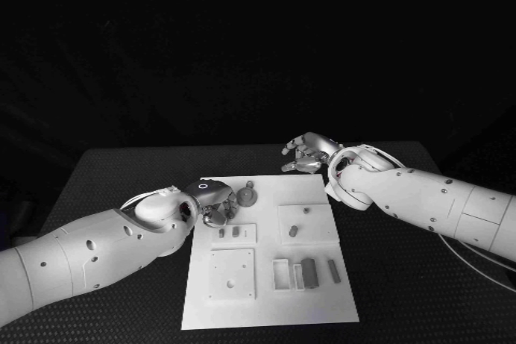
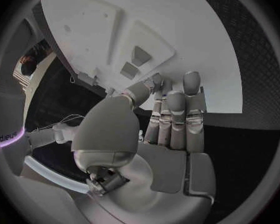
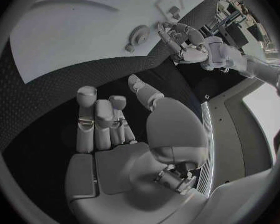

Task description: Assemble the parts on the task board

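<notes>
Head view: white task board (image 1: 269,299) on black table (image 1: 118,180).

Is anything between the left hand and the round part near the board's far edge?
Nothing visible. The left hand sits at the task board's left edge, its fingers beside the round part, with bare board between them.

Light falls from above onto the white task board (image 1: 269,269), the brightest surface in the head view, while the black table (image 1: 118,172) and the space beyond it sink into near-total darkness. Soft, short shadows sit beside the raised parts on the board. The 2 wrist views are fisheye circles in dark frames: straight board edges bow sharply and detail smears toward the rims. Dull highlights gleam on the left hand (image 2: 171,119) and the right hand (image 3: 109,124).
</notes>
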